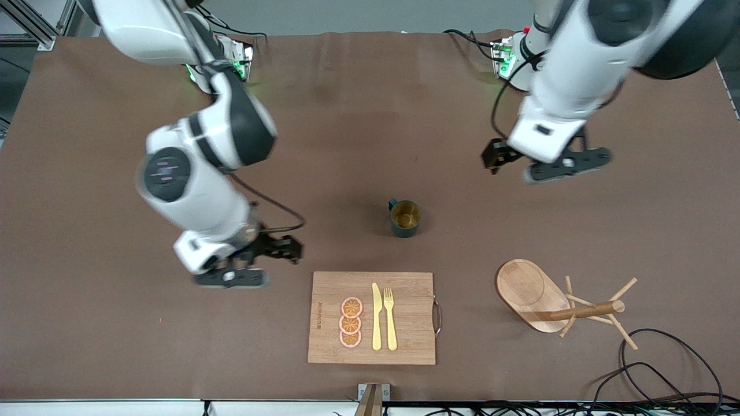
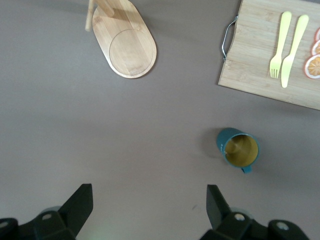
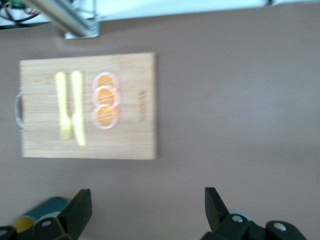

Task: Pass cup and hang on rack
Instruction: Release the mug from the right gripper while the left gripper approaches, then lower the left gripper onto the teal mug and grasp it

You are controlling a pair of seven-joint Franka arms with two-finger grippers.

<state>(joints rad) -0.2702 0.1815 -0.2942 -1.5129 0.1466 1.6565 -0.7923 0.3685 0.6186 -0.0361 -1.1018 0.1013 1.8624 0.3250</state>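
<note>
Brown bench point(image 1: 358, 115), evenly lit.
Black cables point(image 1: 665, 370) loop at one near corner; metal framing point(image 1: 34, 29) past one end.

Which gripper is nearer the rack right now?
Left. The left gripper hangs open over bare table near the rack; the right gripper, also open, is beside the cutting board.

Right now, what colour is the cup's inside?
Yellowish-brown, inside the dark teal cup; the left wrist view shows it best.

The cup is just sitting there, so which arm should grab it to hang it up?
Probably left: its open claw hangs at the rack's end. The cup stands between both claws.
</note>
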